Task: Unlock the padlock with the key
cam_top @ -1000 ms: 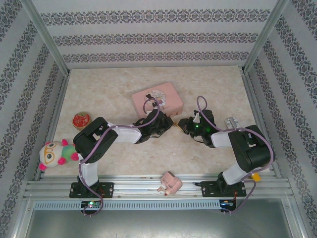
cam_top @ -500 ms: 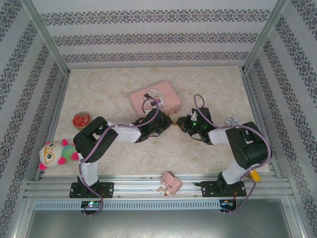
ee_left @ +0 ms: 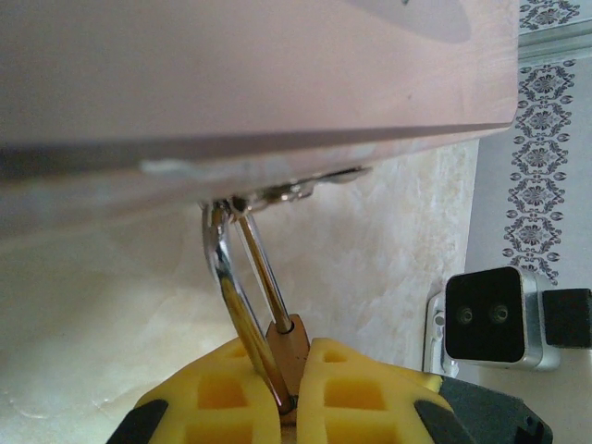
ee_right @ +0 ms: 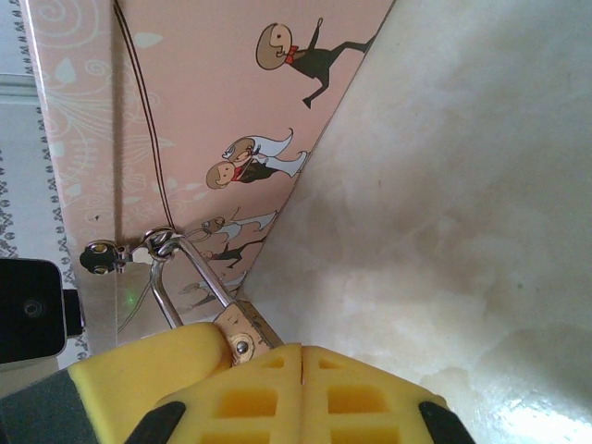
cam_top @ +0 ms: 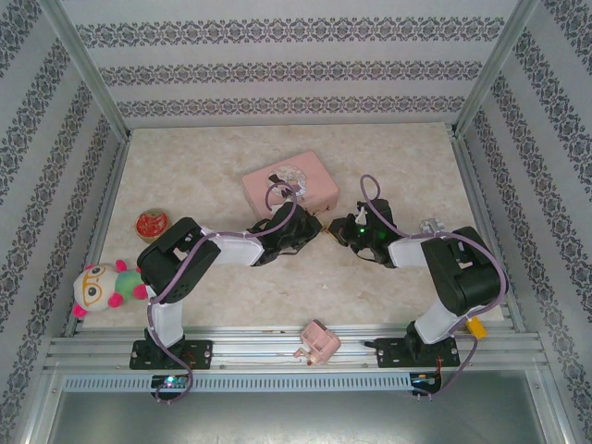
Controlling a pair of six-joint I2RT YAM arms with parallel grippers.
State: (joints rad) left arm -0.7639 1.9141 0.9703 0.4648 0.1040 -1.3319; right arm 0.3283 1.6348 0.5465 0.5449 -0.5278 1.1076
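Crept inward since a second ago: right arm, wrist now closer to the pink tin (ee_right: 213,111). Tin itself dragged slightly leftward on the table (cam_top: 185,176). Left arm unchanged in pose.

Left gripper (ee_left: 298,363) clamped on the padlock (ee_left: 287,338), yellow fingers (ee_left: 361,379) squeezing the brass body from both sides. Silver shackle (ee_left: 222,273) threaded through the tin's clasp (ee_left: 301,190) at the box's lower edge. One leg visibly entering the body, the other running down in front of a finger; no sign of release yet. Padlock thus hanging off the tin's front, between the two grippers.

Right gripper (ee_right: 301,359) with fingers pressed together, tips hard up against the end of the padlock body. Key not discernible: impossible to tell whether pinched between those pads or already in the keyway.

Likely step in hand: seating or turning the key.

Risks from here:
- Twisting with the key only partly seated: slipping from the pads and dropping, a speck hard to recover.
- Tin loose on the table: any sideways push from the right arm dragging box, clasp and lock off line.
- Both sets of fingers crowded on one small body: contact between them, prising the padlock out of the left grip.
- Excess torque on so thin a key: bending or jamming.
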